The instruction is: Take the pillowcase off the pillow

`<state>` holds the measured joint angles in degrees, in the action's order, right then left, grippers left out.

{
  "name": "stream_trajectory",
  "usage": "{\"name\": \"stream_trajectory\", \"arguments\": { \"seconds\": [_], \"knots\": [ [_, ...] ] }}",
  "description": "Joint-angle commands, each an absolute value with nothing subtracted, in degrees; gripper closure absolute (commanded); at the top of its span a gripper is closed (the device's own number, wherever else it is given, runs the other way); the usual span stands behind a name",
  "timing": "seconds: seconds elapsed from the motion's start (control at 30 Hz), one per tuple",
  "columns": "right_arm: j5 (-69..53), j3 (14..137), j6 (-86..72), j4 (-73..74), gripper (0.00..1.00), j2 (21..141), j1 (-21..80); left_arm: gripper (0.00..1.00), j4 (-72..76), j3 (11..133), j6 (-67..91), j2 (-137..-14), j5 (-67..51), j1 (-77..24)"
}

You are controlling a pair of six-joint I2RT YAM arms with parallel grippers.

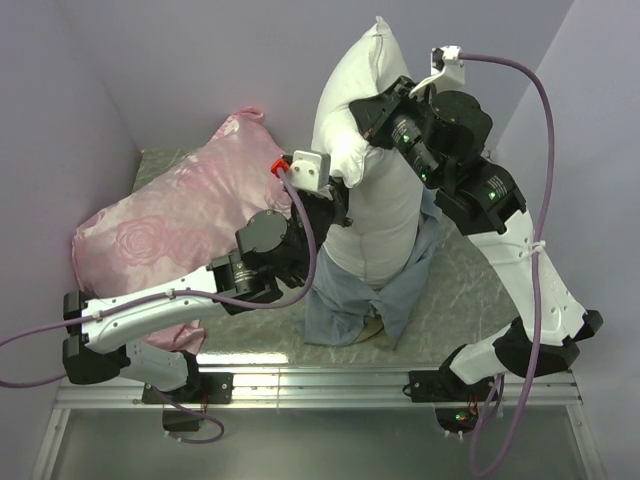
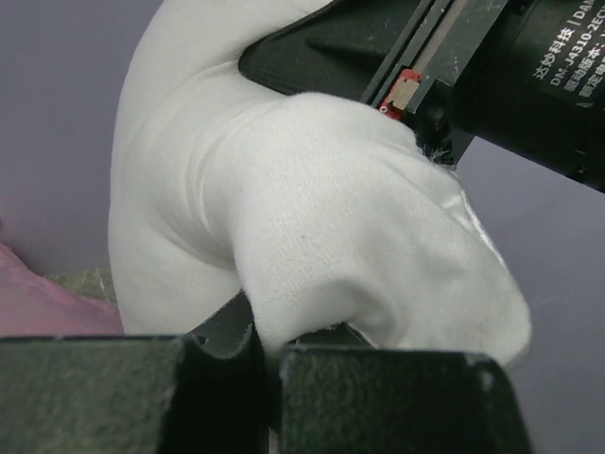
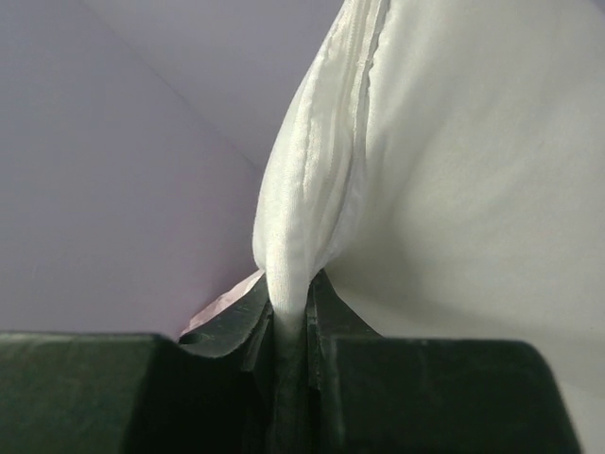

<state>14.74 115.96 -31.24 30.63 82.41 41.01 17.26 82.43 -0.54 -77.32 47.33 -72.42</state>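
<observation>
The white pillow (image 1: pixel 372 215) stands upright in the middle of the table, its top corner pointing up. The blue-grey pillowcase (image 1: pixel 345 305) is bunched down around its lower end, and the upper two thirds of the pillow are bare. My right gripper (image 1: pixel 364 127) is shut on the pillow's upper part. In the right wrist view a seamed fold of the pillow (image 3: pixel 473 170) is pinched in the right gripper (image 3: pixel 291 326). My left gripper (image 1: pixel 338 198) is at the pillow's left side. In the left wrist view the left gripper (image 2: pixel 267 348) is shut on a bulge of white pillow (image 2: pixel 312 189) fabric.
A shiny pink rose-patterned pillow (image 1: pixel 170 225) lies at the left, partly under my left arm. Purple walls close in the back and both sides. The marbled tabletop (image 1: pixel 465 285) shows to the right of the pillowcase. The right arm's black wrist (image 2: pixel 473 57) hangs just above the left gripper.
</observation>
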Motion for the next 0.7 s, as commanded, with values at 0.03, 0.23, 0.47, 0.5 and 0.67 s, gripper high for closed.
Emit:
{"name": "stream_trajectory", "arguments": {
  "seconds": [0.03,0.23,0.47,0.5,0.67],
  "knots": [
    [13.70,118.82,-29.27,36.12,0.69,82.71,42.72,1.00,12.74,85.95,6.41,-73.66,50.00,-70.49],
    [15.65,113.05,-31.02,39.03,0.30,75.80,36.66,0.99,4.58,86.13,9.92,-70.58,53.88,-69.09],
    [14.14,90.03,-36.64,34.36,0.25,60.83,29.71,1.00,2.29,86.47,11.16,-69.34,50.90,-68.03],
    [16.06,83.47,-38.04,34.10,0.25,59.43,29.01,0.99,1.85,86.92,11.08,-69.78,50.80,-68.03],
    [4.61,61.99,-39.64,18.77,0.21,48.35,20.75,1.00,1.32,88.15,10.29,-69.96,49.75,-67.76]
  ]
}}
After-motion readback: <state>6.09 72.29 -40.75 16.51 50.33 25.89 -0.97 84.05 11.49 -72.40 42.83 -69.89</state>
